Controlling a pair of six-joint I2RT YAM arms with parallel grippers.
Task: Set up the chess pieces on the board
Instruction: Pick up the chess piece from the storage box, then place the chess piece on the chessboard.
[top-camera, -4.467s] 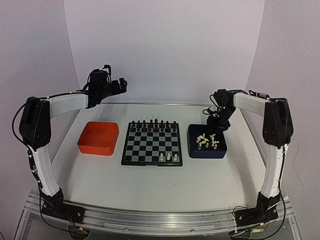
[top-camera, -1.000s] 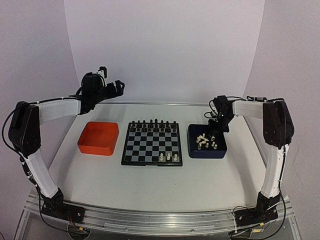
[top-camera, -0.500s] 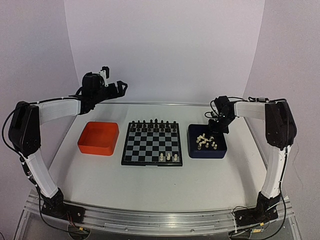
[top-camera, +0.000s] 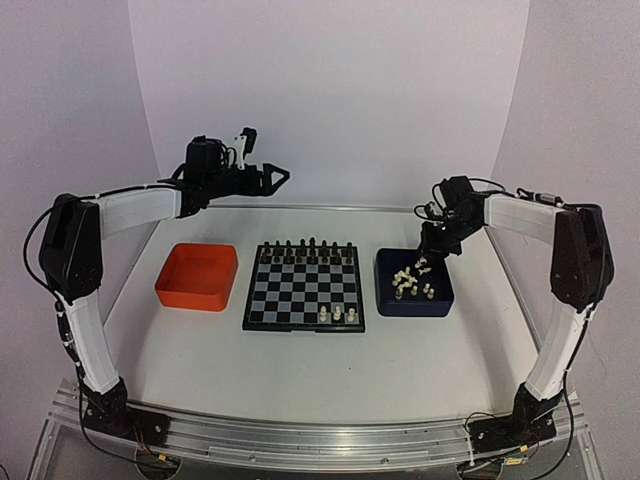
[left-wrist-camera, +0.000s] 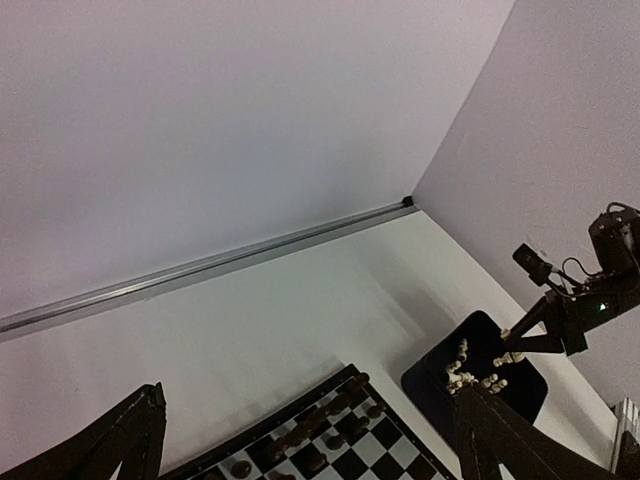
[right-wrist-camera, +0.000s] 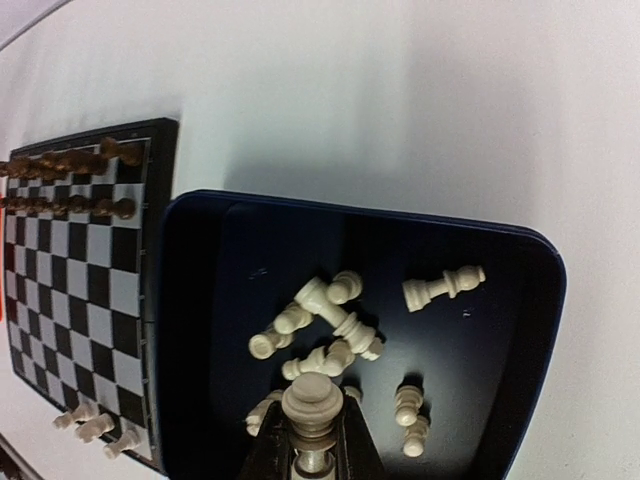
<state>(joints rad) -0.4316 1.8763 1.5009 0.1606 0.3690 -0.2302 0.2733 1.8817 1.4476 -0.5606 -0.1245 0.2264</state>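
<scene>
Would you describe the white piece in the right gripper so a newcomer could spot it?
Find the dark blue tray right of the board. Over its loose white pieces, the right gripper pinches one piece; it alone sits between black fingers.

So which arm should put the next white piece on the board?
Right. The right gripper holds a white piece over the blue tray, beside the board; the left gripper is open, empty, up high.

Three cream-white chess pieces (top-camera: 337, 314) stand on the near row of the checkered board (top-camera: 300, 290); more lie heaped in the dark blue tray (top-camera: 415, 308), one pinched by the right gripper (right-wrist-camera: 312, 450).
</scene>
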